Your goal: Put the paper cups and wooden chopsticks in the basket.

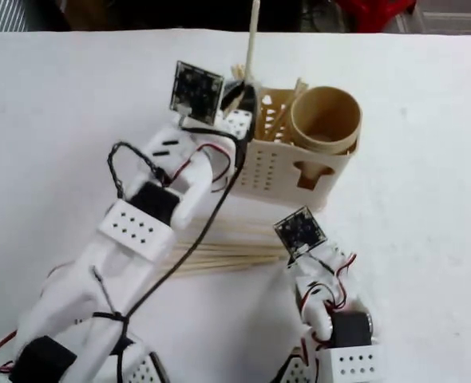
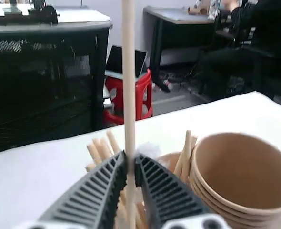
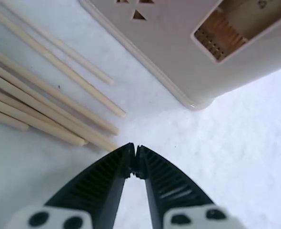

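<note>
1. The left end effector (image 2: 130, 161) is clamped on a single chopstick (image 2: 128, 71), holding it upright over the far corner of the basket (image 1: 275, 171).
2. Below that grip, more sticks (image 2: 100, 149) lean inside the basket. They stand beside a stack of nested cups (image 2: 240, 176) in the same basket.
3. The right end effector (image 3: 134, 151) is closed on nothing. Its tips point down at the desk (image 3: 235, 143), near the basket's near corner.
4. A fan of loose chopsticks (image 3: 45, 105) lies flat on the desk just beside the right end effector. Their ends are close to the basket's near wall, and in the high view they run between the two arms.
</note>
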Robot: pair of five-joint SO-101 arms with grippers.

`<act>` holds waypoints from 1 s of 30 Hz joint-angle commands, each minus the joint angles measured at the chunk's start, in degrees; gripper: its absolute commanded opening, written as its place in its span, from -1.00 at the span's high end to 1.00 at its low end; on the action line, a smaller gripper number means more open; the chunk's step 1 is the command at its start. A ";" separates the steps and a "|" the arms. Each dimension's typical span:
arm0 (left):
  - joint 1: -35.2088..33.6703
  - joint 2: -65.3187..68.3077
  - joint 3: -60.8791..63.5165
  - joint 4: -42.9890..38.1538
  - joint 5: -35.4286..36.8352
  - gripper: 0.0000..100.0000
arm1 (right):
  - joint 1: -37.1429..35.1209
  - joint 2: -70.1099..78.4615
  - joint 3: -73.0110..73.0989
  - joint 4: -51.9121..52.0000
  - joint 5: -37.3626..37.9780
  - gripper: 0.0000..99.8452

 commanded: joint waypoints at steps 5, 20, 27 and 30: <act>-0.40 -2.42 1.23 -1.67 3.96 0.79 | 0.48 -0.57 0.53 -1.36 0.18 0.96; -14.29 -2.42 -18.29 16.53 9.85 0.75 | 0.48 -0.57 0.53 -1.36 0.18 0.96; -38.29 -1.89 -24.79 36.57 19.69 0.75 | -0.40 -0.57 0.53 -1.45 0.09 0.96; -45.05 -1.89 -18.11 40.26 16.79 0.75 | -0.13 -0.57 -0.09 -1.10 0.26 0.96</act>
